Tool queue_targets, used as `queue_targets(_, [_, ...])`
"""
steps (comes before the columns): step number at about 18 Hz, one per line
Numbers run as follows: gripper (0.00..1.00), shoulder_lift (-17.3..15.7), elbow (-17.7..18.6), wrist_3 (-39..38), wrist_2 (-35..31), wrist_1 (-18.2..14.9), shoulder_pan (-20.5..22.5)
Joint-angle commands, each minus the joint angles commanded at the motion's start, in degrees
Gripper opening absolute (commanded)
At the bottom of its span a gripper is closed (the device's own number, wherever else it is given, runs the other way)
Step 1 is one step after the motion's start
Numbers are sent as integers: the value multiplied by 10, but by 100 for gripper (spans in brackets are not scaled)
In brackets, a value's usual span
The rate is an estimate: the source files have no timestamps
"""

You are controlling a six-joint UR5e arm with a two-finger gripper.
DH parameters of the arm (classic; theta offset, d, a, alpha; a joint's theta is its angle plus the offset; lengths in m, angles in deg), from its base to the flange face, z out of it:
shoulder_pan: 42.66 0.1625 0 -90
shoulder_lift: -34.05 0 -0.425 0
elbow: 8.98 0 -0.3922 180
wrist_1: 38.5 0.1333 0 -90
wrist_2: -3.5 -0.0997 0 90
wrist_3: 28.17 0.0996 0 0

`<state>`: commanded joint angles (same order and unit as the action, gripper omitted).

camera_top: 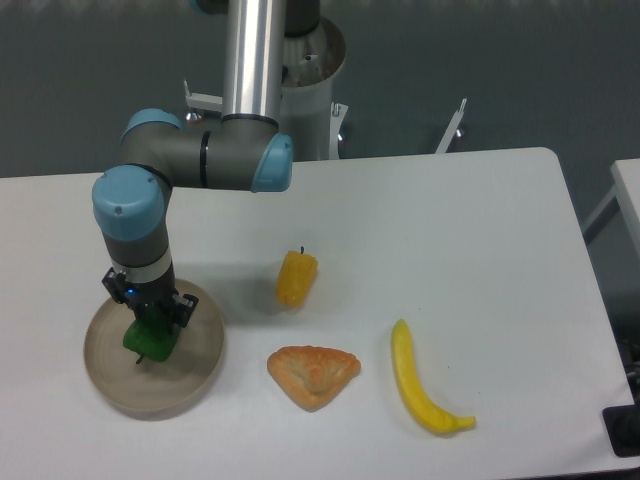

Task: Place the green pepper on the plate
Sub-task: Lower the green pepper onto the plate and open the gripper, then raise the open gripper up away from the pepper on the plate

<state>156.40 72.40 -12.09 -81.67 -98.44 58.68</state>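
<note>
Gripper (148, 322) clamped on the green pepper (146, 339), pointing straight down over the plate (195, 372). Green pepper inside the plate's rim, left of centre, whether touching the dish or just above it cannot be told. Right of the plate, apart from it: yellow pepper (296, 278), and a croissant-like pastry (313, 375) nearer the front edge. Farther right of the plate, a banana (423, 391). All on a white table (450, 230).
</note>
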Motion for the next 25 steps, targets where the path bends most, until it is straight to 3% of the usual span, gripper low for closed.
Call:
queue_targets(7, [41, 4, -1, 2, 11, 0, -1])
queue_targets(9, [61, 3, -1, 3, 11, 0, -1])
queue_targets(10, [81, 3, -1, 4, 11, 0, -1])
queue_targets(11, [94, 3, -2, 4, 11, 0, -1])
queue_targets(12, [100, 1, -3, 4, 11, 0, -1])
queue_targets(16, [100, -15, -10, 11, 11, -2, 8])
queue_targets(18, [100, -31, -11, 25, 9, -8, 35])
queue_targets(25, [100, -54, -18, 214, -22, -33, 137])
